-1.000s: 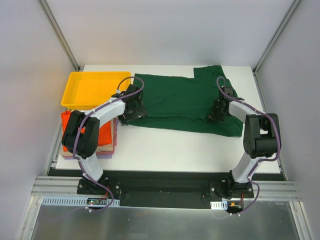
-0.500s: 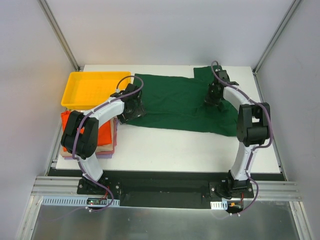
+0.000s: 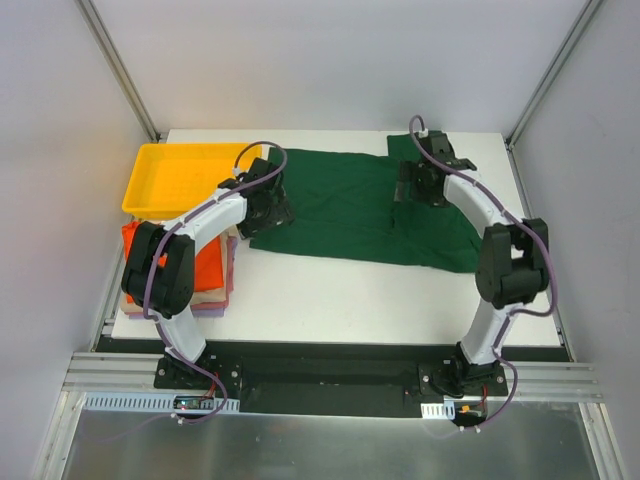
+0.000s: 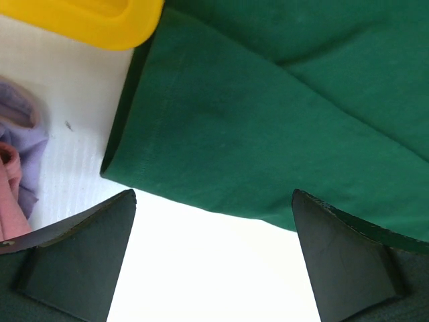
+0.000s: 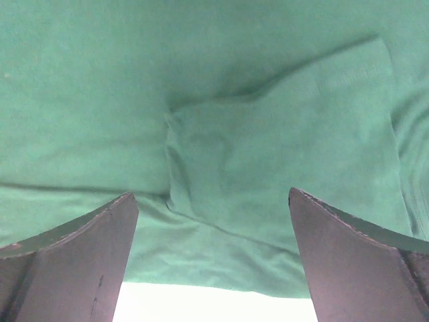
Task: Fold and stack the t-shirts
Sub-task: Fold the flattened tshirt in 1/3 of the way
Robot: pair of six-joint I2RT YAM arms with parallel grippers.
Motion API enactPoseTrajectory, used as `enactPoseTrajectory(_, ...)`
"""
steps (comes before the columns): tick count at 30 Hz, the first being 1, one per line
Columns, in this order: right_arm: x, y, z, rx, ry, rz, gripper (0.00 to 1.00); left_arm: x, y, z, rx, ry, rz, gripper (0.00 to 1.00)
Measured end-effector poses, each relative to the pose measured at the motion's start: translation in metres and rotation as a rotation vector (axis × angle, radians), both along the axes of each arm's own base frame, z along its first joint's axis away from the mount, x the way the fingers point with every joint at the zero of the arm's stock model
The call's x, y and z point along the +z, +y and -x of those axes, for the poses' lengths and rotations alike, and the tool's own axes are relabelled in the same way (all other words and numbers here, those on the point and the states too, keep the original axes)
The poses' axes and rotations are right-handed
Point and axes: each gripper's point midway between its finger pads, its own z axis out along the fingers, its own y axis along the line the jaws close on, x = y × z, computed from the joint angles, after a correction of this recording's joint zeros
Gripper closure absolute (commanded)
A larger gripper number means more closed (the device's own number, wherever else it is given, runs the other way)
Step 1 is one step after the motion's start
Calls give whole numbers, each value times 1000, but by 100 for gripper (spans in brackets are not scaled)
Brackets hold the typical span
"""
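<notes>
Near the front left of the table, the finished pile comes first: the orange t-shirt on top, the beige t-shirt under it and the pink and lilac t-shirts at the bottom, all folded and stacked. That looks like four done and one to go.

Beyond the pile is the green t-shirt, spread wide across the middle and far half of the table and close beside the stack. It lies mostly flat and smooth, only part-way folded by the look of it. One sleeve is turned in over the body with a soft crease beside it (the wrist view shows that flap plainly). Its left hem runs in a neat stitched line.

The left gripper hovers over that left hem with its fingers wide apart and nothing between them. The right gripper sits above the tucked sleeve, its fingers also spread and empty.

Farthest back on the left is the yellow tray, and the green cloth reaches right up to its corner. The green shirt has yet to be folded down and lifted onto the pile.
</notes>
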Motion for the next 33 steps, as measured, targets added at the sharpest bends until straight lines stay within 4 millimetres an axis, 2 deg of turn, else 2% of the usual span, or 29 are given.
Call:
enactPoseTrajectory(3,5,-11,28,-24,7,2,4,13,-7,-9,-22,-31,20,1)
enactPoseTrajectory(5,1,-17,43,-45,28,-5,4,23,-14,-18,-38,-54,41,1)
enactPoseTrajectory(9,-25,-23,65,-85,118,-47,4,33,-32,-41,-69,-98,58,1)
enactPoseTrajectory(12,-48,-28,75,-118,199,-88,4,17,-41,-50,-82,-79,50,1)
enactPoseTrajectory(16,-71,-37,87,-166,272,-107,4,-24,-41,-43,-87,9,14,1)
enactPoseTrajectory(19,-78,-40,96,-182,284,-114,4,-43,-34,-27,-87,69,-7,1)
enactPoseTrajectory(22,-78,-42,105,-189,269,-120,4,-44,-32,-19,-89,65,1,1)
enactPoseTrajectory(24,-78,-42,115,-193,268,-127,4,-44,-31,-5,-97,68,8,1)
enactPoseTrajectory(27,-78,-45,140,-203,279,-128,4,-45,-29,31,-115,87,8,1)
enactPoseTrajectory(30,-79,-50,172,-224,311,-117,4,-47,-29,84,-145,121,6,1)
enactPoseTrajectory(33,-80,-55,204,-243,331,-103,4,-48,-27,126,-164,141,14,1)
